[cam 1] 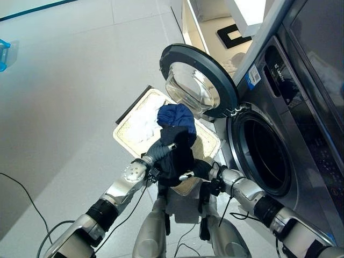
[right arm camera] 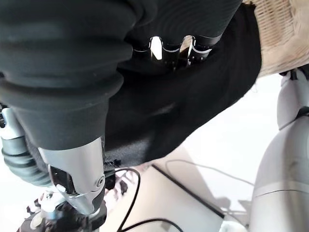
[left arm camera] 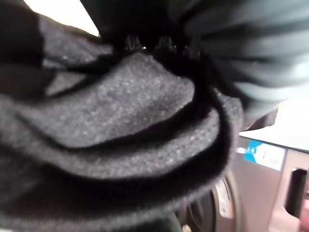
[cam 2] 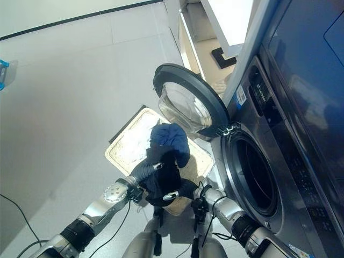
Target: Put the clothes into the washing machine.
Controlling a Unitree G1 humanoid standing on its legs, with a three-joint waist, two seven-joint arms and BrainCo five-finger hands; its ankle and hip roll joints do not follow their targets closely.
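A dark garment (cam 1: pixel 180 156) with a blue cloth (cam 1: pixel 177 117) bunched on top hangs between my two hands, above a beige laundry basket (cam 1: pixel 124 134). My left hand (cam 1: pixel 157 151) grips it from the left with a thumb pressed on the cloth. From the right, my right hand (cam 1: pixel 200 169) sits open at its lower edge. Dark grey knit (left arm camera: pixel 120 121) lies right in front of the left wrist camera. In the right wrist view, black cloth (right arm camera: pixel 183 106) runs under the fingers (right arm camera: pixel 169 48). The washing machine's drum opening (cam 1: pixel 263 153) gapes just right of the bundle, its round door (cam 1: pixel 196 80) swung open above the basket.
White clothes (cam 1: pixel 145 121) lie in the basket. The open door hangs close above the blue cloth. A white cabinet (cam 1: pixel 215 27) stands behind the machine. A small blue object (cam 1: pixel 4 54) sits at the far left on the pale tiled floor.
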